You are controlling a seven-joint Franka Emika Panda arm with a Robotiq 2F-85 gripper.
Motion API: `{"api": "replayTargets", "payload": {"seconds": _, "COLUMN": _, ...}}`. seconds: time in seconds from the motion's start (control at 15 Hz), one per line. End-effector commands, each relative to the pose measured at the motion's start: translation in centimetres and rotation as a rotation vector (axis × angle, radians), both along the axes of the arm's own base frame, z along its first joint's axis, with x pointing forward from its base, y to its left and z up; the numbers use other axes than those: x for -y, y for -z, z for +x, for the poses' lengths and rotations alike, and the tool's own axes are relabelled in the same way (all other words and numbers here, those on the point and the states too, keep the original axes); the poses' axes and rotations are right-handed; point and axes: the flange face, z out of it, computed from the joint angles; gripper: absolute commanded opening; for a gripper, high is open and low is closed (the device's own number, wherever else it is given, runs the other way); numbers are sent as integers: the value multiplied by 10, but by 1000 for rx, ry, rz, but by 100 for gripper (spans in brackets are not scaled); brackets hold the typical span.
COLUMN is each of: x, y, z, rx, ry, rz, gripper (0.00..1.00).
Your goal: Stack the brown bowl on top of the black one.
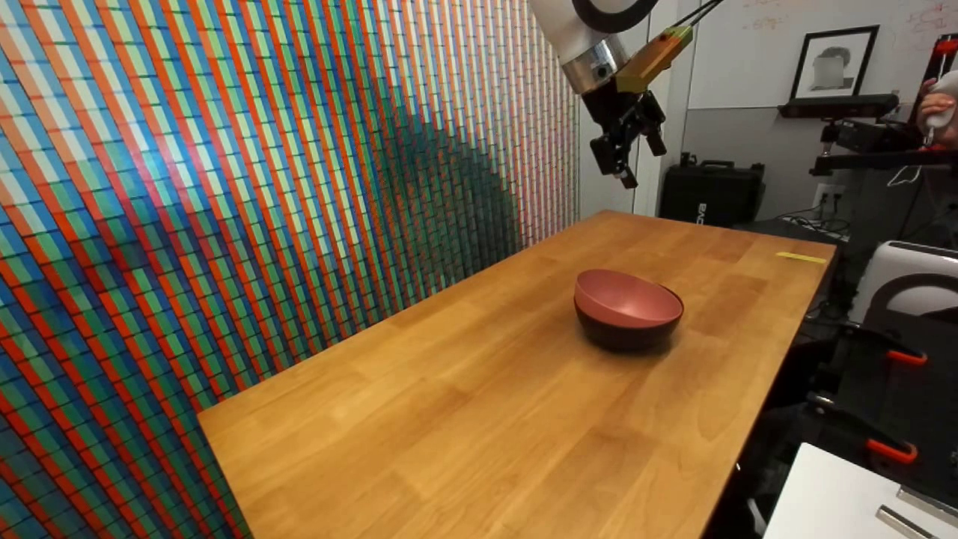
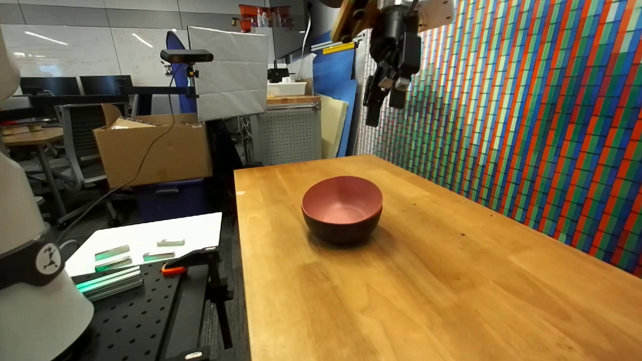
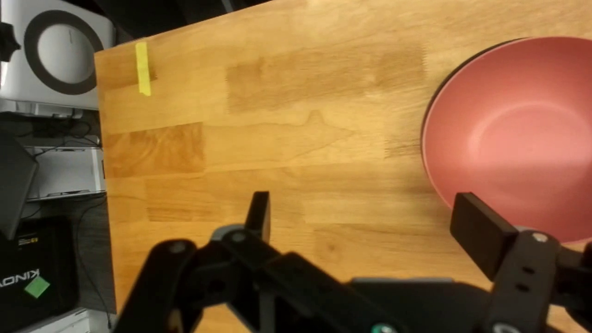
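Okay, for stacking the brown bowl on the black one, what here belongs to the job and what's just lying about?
Belongs to the job:
the black bowl, on the table
the brown bowl, tilted inside the black bowl
the claw, open, above the table

Just lying about:
the yellow strip on the table
the black case
the cardboard box
the framed picture

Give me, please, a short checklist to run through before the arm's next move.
Reddish-brown bowl sitting in the black bowl: ok.
Reddish-brown bowl level: not ok, tilted, one side above the black bowl's rim.
Stack standing on the wooden table: ok.
End effector open: ok, jaws apart.
End effector clear of both bowls: ok, hanging high, apart from them.
Contact inside the stack: cannot tell, hidden.
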Motion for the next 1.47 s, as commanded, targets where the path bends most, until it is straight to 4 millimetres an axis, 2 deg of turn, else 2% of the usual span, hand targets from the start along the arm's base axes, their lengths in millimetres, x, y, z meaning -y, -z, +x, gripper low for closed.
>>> {"api": "replayTargets", "payload": {"seconds": 0.0, "x": 50, "y": -22, "z": -21, "rx": 2, "ry": -48, "rz": -20, "gripper": 100}}
{"api": "replayTargets", "payload": {"seconds": 0.2, "x": 94, "y": -25, "z": -32, "rx": 3, "ry": -37, "rz": 13, "gripper": 100}}
{"api": "replayTargets", "payload": {"seconds": 0.4, "x": 129, "y": -25, "z": -38, "rx": -26, "ry": -13, "rz": 74, "gripper": 100}}
{"api": "replayTargets", "payload": {"seconds": 0.47, "x": 115, "y": -19, "z": -28, "rx": -28, "ry": -2, "rz": 31, "gripper": 100}}
{"api": "replayTargets", "payload": {"seconds": 0.53, "x": 125, "y": -20, "z": -30, "rx": -37, "ry": 4, "rz": 42, "gripper": 100}}
{"api": "replayTargets", "payload": {"seconds": 0.67, "x": 132, "y": -19, "z": -32, "rx": -43, "ry": 6, "rz": 49, "gripper": 100}}
{"api": "replayTargets", "payload": {"seconds": 1.4, "x": 129, "y": -19, "z": -32, "rx": -42, "ry": 0, "rz": 51, "gripper": 100}}
